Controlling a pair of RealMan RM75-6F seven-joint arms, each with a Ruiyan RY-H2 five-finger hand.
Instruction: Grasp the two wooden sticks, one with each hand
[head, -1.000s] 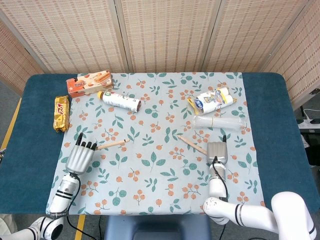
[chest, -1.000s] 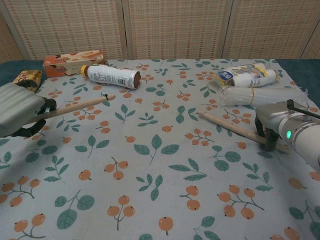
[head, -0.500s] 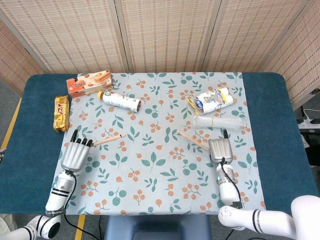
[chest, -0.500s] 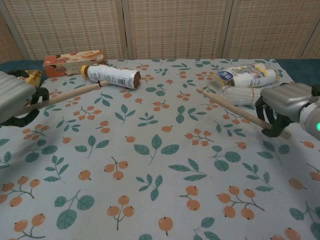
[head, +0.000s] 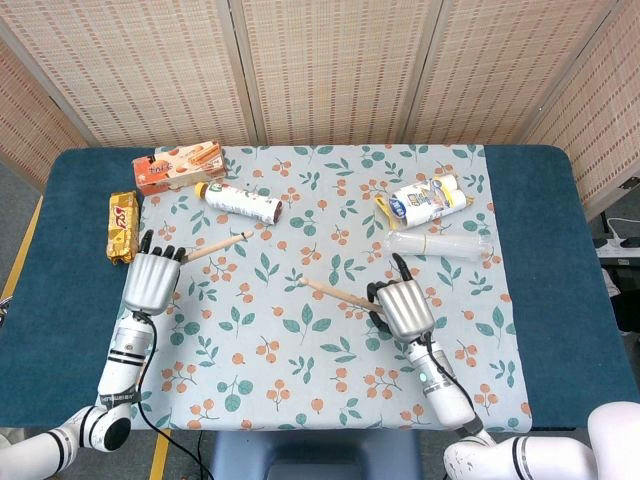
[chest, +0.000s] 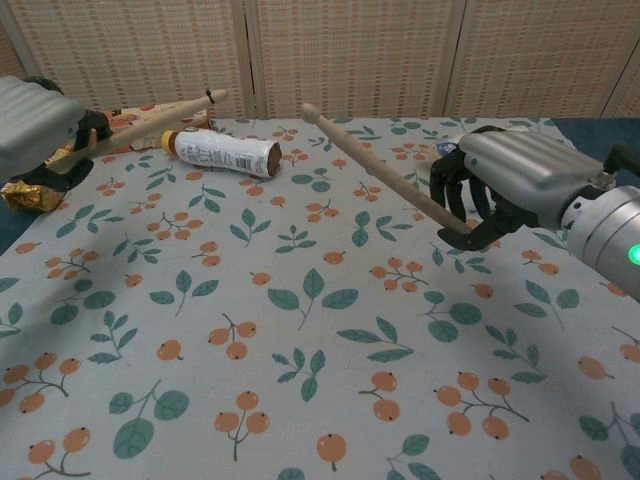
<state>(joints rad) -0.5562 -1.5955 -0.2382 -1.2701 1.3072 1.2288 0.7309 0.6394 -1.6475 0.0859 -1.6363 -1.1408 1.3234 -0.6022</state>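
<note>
My right hand (head: 403, 307) gripped one wooden stick (chest: 375, 170) near the bottle (head: 241, 201), its tip raised above the floral cloth (head: 300, 340) and pointing toward that bottle. My left hand (head: 151, 279) gripped the other stick (chest: 150, 117), angled in front of the bottle.

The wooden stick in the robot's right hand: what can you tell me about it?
The pale, slim wooden stick looks like a drumstick: a smooth round shaft ending in a small rounded tip. The right hand grips its butt end with fingers curled around it, and nothing else touches it. It is held clear above the floral tablecloth, slanting up and away from the hand, with its tip pointing toward the robot's left side and the far edge of the table.
</note>
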